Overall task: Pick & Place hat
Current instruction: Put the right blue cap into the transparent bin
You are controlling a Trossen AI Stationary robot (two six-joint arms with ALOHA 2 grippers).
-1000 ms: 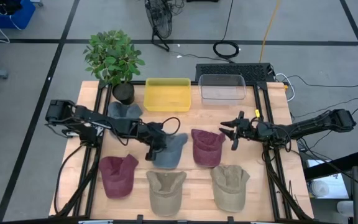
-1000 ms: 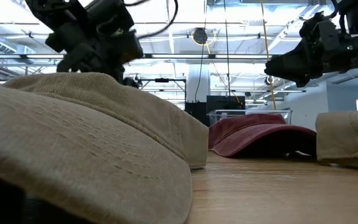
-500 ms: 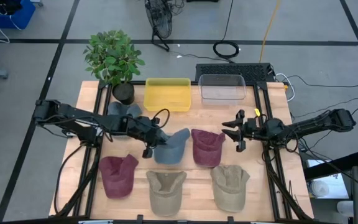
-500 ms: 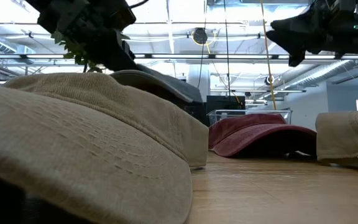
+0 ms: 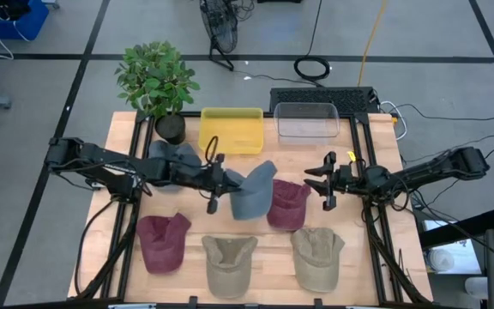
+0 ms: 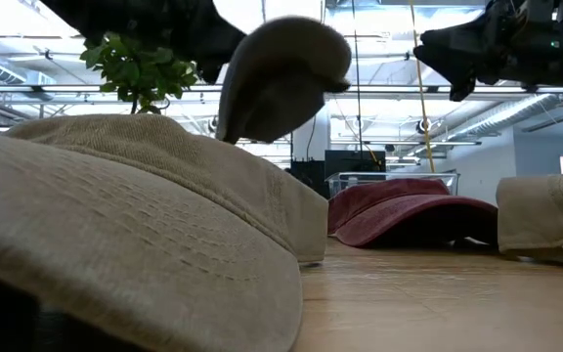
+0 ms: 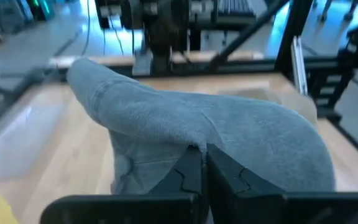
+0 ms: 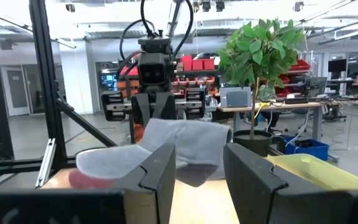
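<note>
Grey hat (image 5: 252,190) hangs in your left tool (image 5: 225,182), clear of the worktop (image 5: 367,257) in the high view. It sits near the middle of the worktop, just in front of the yellow bin (image 5: 231,130) and beside the maroon hat (image 5: 286,203), whose edge it overlaps from above. Your right tool (image 5: 322,182) hovers past the maroon hat on its far side, fingers spread apart and holding nothing. Behind the left arm another grey hat (image 5: 171,154) lies by the potted plant (image 5: 156,81), and a clear bin (image 5: 306,121) stands next to the yellow one. Along the front edge you have a second maroon hat (image 5: 163,242) and two tan hats (image 5: 230,263) (image 5: 316,257).

From the low view, the grey hat (image 6: 280,75) is up in the air above the near tan hat (image 6: 135,215), which fills the foreground. The maroon hat (image 6: 405,213) rests on the wood farther back, and your right tool (image 6: 457,59) hangs high above it.

Through the left wrist view, your tool's fingers (image 7: 191,171) are pinched together on the grey hat's (image 7: 229,140) fabric, which drapes over them.

Through the right wrist view, your own fingers (image 8: 160,171) stand apart, and between them you see the grey hat (image 8: 160,149) held up by the left arm opposite, with the plant (image 8: 260,56) behind.
</note>
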